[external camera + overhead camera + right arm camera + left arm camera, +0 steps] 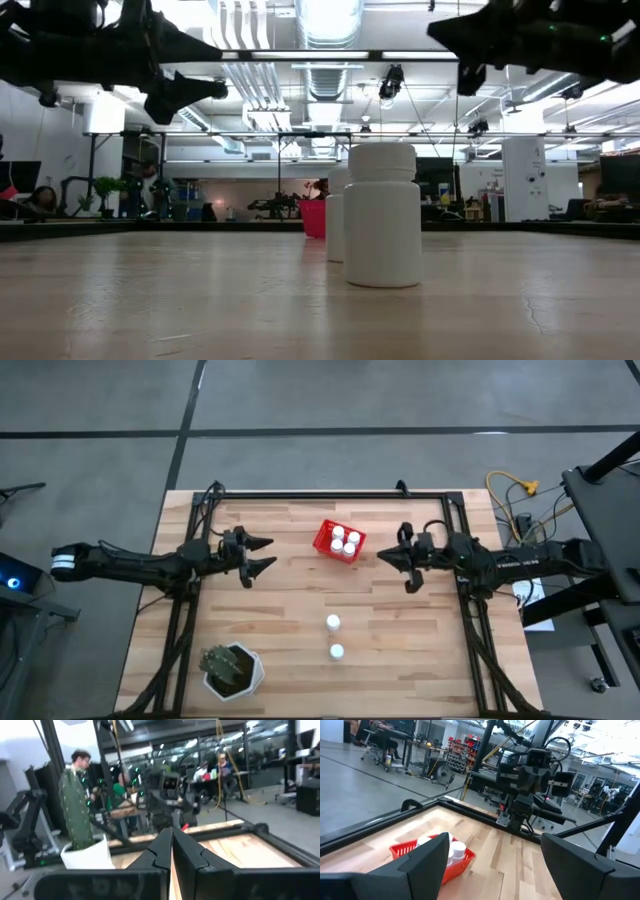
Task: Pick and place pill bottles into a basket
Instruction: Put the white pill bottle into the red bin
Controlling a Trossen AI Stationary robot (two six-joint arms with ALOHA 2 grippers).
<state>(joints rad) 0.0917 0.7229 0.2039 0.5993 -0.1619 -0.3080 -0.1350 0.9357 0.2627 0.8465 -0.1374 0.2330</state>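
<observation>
Looking straight down, a wooden table (290, 610) is lying inside a black metal frame, with one dark robot arm reaching in from each side. The left gripper (262, 555) is hovering above the far left part of the table, its two fingers (425, 860) standing apart with nothing between them. The right gripper (385, 557) is hovering above the far right part, facing the left one, and its fingers (160, 852) are pressing together, holding nothing. Both grippers are hanging clear of the tabletop, as the level view across the table shows.

Between the two grippers, slightly farther back, the red basket (326, 538) is sitting at a tilt to the table edges. Four white pill bottles in the basket (345, 541) are standing upright and close together, their caps showing from above. From the left wrist camera, the basket's slotted red wall is showing with white bottles rising above its rim.

Two more pill bottles on the table (334, 623) are standing upright near the middle of the near half, one just behind the other, close but apart, and well away from the basket. In the level view they are overlapping, the nearer one looking large.

A white plant pot (247, 673) holding a green cactus is sitting at the near left corner of the table.
</observation>
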